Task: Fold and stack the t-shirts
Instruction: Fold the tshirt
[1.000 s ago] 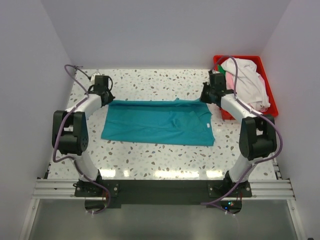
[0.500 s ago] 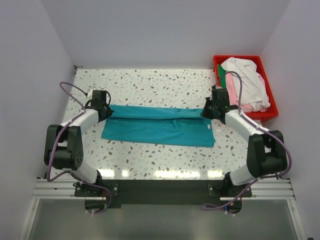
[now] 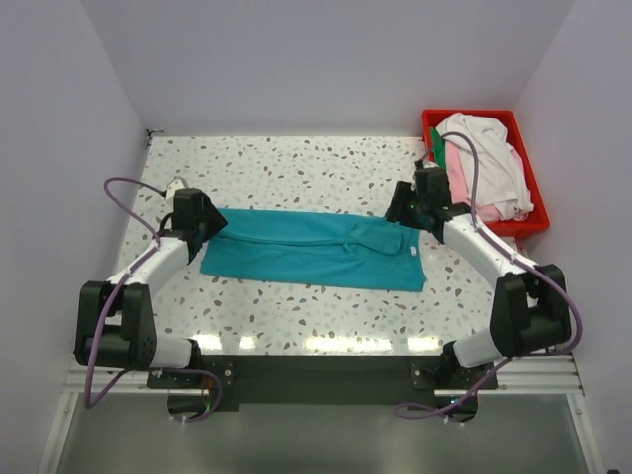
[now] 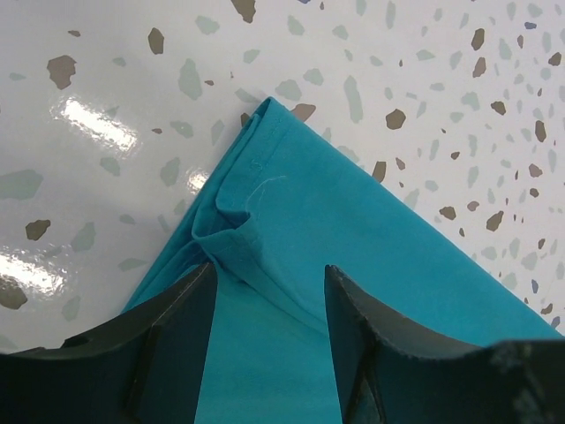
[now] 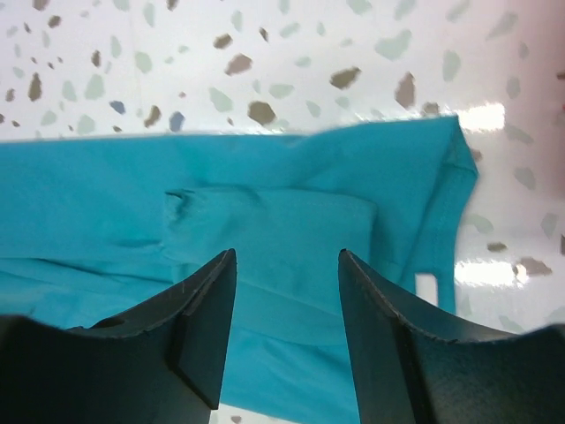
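"What is the left gripper (image 4: pixel 269 276) doing over there?"

"It hangs low over the left end of the teal t-shirt (image 3: pixel 316 255), fingers spread and nothing pinched. The cloth's corner lies on the speckled table (image 3: pixel 296 168) just past the fingertips, with a small pucker beside them."

"And the shirt itself?"

"It lies across the middle of the table as a long band. A far strip is folded over onto the rest, and it reaches from one gripper to the other."

"The right gripper (image 5: pixel 287 258)?"

"Much the same at the right end: jaws apart above the folded layer, gripping nothing. A small white label (image 5: pixel 426 289) shows near the hem."

"What's further right?"

"A red bin (image 3: pixel 476 115) in the far corner. A white t-shirt (image 3: pixel 489 148) is heaped on top, a pink t-shirt (image 3: pixel 459 183) lies under it, and a sliver of a dark green t-shirt (image 3: pixel 435 150) shows at the bin's left wall."
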Motion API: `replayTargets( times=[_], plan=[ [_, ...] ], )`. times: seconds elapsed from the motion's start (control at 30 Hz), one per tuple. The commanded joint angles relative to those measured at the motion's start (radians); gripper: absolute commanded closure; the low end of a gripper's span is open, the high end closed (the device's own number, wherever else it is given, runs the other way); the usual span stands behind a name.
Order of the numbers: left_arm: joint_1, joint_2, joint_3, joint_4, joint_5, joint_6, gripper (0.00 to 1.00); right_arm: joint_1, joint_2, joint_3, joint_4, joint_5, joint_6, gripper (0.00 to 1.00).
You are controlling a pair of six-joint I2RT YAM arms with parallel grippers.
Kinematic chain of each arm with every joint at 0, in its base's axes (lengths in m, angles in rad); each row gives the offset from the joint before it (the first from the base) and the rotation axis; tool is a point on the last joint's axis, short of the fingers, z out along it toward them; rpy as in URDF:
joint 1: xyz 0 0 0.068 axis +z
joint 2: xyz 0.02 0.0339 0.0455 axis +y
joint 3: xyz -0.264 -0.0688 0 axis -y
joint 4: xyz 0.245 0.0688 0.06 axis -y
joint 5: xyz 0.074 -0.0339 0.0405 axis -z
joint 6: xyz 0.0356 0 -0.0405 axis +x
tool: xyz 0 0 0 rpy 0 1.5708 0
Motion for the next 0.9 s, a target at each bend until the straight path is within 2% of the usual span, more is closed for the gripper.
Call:
replayTargets(
  times=[0.0,0.13,0.3,0.47,0.63,0.7,0.87],
  plan=[
    [-0.004,-0.001,-0.001,0.065,0.025,-0.006,0.44,0.074,0.08,0.12,0.001,0.079,-0.031,0.47],
    [-0.007,0.007,0.004,0.065,0.026,-0.003,0.44,0.175,0.214,0.221,-0.007,0.168,-0.043,0.47],
    [-0.015,0.027,0.012,0.065,0.027,-0.008,0.45,0.217,0.363,0.319,0.033,0.244,-0.054,0.47],
    [-0.018,0.044,0.009,0.107,0.028,-0.014,0.46,0.245,0.437,0.376,0.029,0.258,-0.06,0.48],
    [-0.019,0.056,0.007,0.114,0.03,-0.015,0.46,0.274,0.456,0.362,0.038,0.277,-0.051,0.48],
    [-0.019,0.059,0.006,0.114,0.028,-0.015,0.47,0.286,0.458,0.356,0.035,0.286,-0.048,0.51],
    [-0.019,0.062,0.001,0.117,0.027,-0.015,0.48,0.303,0.435,0.313,0.039,0.298,-0.034,0.77]
  ],
)
